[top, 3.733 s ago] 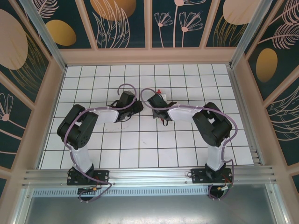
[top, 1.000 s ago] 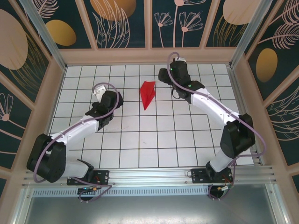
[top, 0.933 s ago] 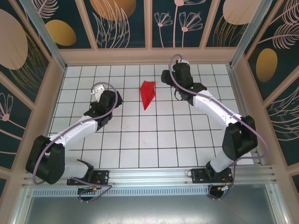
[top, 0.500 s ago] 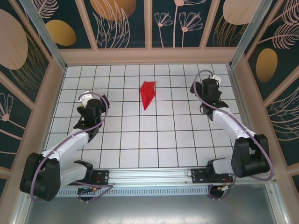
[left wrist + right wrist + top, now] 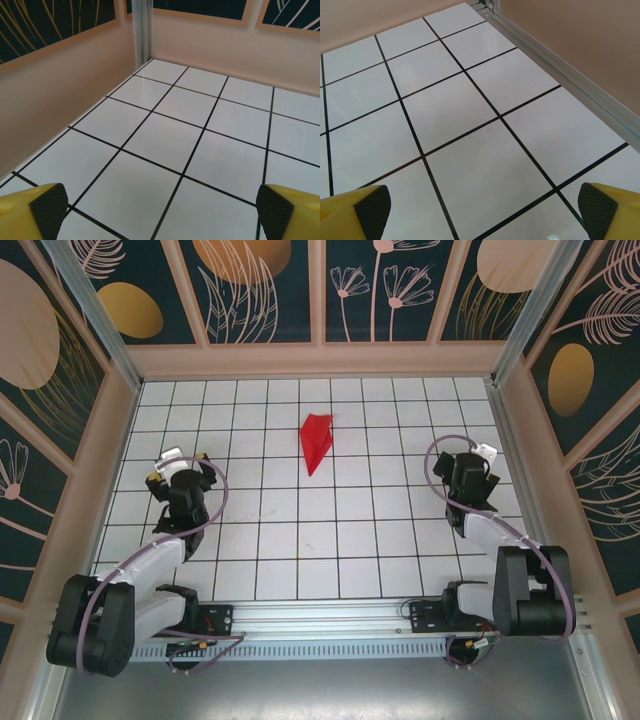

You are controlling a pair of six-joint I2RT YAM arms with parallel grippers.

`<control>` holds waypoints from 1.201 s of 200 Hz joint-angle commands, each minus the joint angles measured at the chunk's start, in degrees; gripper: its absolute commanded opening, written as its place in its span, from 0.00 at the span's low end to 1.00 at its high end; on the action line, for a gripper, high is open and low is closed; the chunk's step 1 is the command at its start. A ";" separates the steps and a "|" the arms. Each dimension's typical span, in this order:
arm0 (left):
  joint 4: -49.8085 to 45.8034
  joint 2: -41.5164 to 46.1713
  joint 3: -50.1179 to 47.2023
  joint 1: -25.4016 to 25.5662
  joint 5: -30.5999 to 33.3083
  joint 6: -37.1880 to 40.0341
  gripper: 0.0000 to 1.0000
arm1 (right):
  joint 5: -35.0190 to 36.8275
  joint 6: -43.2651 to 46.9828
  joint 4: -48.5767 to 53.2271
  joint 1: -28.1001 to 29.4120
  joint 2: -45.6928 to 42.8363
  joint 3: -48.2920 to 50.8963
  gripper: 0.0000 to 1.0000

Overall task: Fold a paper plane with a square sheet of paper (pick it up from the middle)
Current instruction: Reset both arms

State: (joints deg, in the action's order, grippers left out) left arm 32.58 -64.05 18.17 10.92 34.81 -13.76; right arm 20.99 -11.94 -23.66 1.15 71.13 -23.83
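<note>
The bright red folded paper dart (image 5: 317, 442) lay flat on the white tiled table with black grid lines (image 5: 300, 540), in the upper centre of the overhead frame. Nothing touched it. Its long axis ran nearly top to bottom in that frame. The wider end was toward the top and the narrow tip pointed down, leaning slightly left.

Your left gripper (image 5: 178, 468) sat at middle left, so the dart lay up and to its right. Your right gripper (image 5: 468, 472) sat at middle right, so the dart lay up and to its left. Both were well apart from the paper, and neither was clearly nearer.

Each pincer stood spread wide with nothing between its fingers. The left wrist view showed black pads (image 5: 48, 207) at the bottom corners over bare tile, and the right wrist pads (image 5: 372, 207) showed the same.

The creases were too small to read from above, but the folding was probably finished. Any further reach would have to come in sideways across that long axis.
</note>
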 commanded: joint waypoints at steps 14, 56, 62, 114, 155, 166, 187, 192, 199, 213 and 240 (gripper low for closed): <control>12.84 -3.12 -4.94 -3.53 -7.20 4.03 0.99 | -3.03 5.62 -16.22 -0.37 1.57 3.53 0.99; 25.97 -6.85 -7.93 -8.02 -17.46 7.17 0.99 | -10.55 8.00 -28.35 -1.04 5.15 6.40 0.99; 27.39 -7.28 -7.98 -8.46 -18.55 7.53 0.99 | -11.62 7.83 -29.85 -1.21 5.80 6.75 0.99; 40.10 -12.94 -9.10 -10.65 -24.86 7.87 0.98 | -16.40 8.29 -38.18 -3.69 10.43 8.14 0.99; 49.77 -23.49 -8.55 -10.92 -24.16 7.36 0.99 | -19.88 8.65 -40.76 -4.49 13.65 8.12 0.99; 50.50 -24.41 -8.43 -10.91 -23.88 7.26 0.99 | -19.88 8.91 -41.99 -4.44 14.20 8.50 0.99; 50.02 -24.29 -8.36 -10.92 -23.30 7.03 0.99 | -21.96 9.31 -45.30 -4.48 15.73 9.72 0.99; 49.50 -24.06 -8.25 -10.92 -23.17 6.86 0.98 | -21.96 9.30 -45.43 -4.45 15.79 9.85 0.99; 49.57 -24.25 -8.12 -10.92 -22.58 6.82 0.99 | -22.08 9.36 -45.58 -4.49 15.87 9.86 0.99; 48.55 -24.19 -7.62 -10.92 -21.61 6.71 0.98 | -22.35 9.93 -46.70 -4.23 16.44 10.17 0.99; 48.39 -24.18 -7.60 -10.92 -21.18 6.73 0.98 | -21.85 10.85 -47.64 -3.34 17.17 10.43 0.99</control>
State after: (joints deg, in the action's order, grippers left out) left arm 78.28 -88.25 9.85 0.36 12.60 -7.05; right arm 0.30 -2.61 -66.43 -2.72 87.53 -14.09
